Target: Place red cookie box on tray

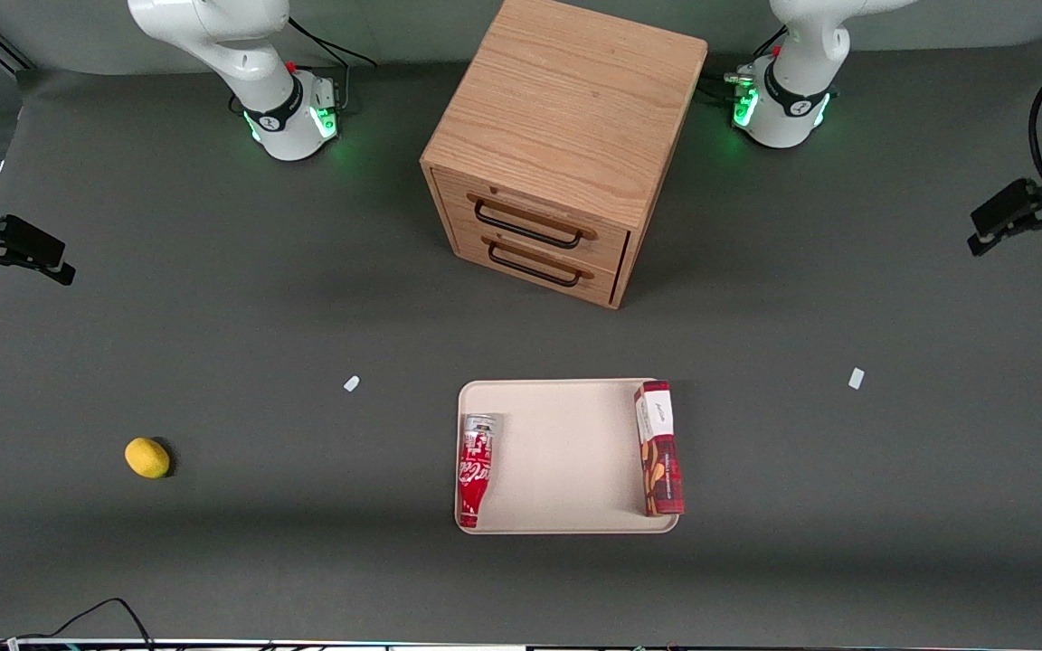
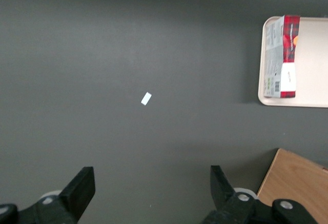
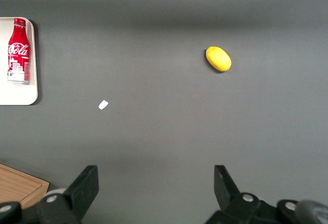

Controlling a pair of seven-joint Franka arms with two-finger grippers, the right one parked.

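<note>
**A:** Claw (image 2: 150,175) status?

**B:** Open. Both fingers are spread wide with nothing between them. It hangs over bare worktop (image 1: 847,506), well apart from everything in play, and a small white marker (image 2: 146,99) lies on the cloth under it.

**A:** Red cookie box (image 1: 658,449)?

**B:** Lying flat on the tray (image 1: 566,452), hard against the tray's short edge at the working arm's end. The long axis runs near to far, parallel to that edge. The white end panel points toward the wooden cabinet (image 1: 566,117), the cookie pictures toward the front camera.

**A:** Fully inside the rim?

**B:** Can't say. The front view has its outer side level with the rim or just over it. In the left wrist view the red cookie box (image 2: 286,55) covers that edge strip of the tray (image 2: 312,65).

**A:** Bearing from the claw?

**B:** Off sideways toward the parked arm's end, with the tray edge carrying the box being the edge nearest the claw. A cabinet corner (image 2: 294,183) shows close by the claw.

**A:** Anything sharing the tray?

**B:** A red soda bottle (image 1: 476,470) along the tray's parked-arm edge, well apart from the box.

**A:** Read?

**B:** Placement looks done. At most a nudge inward, coming in across the box's short width.
</note>
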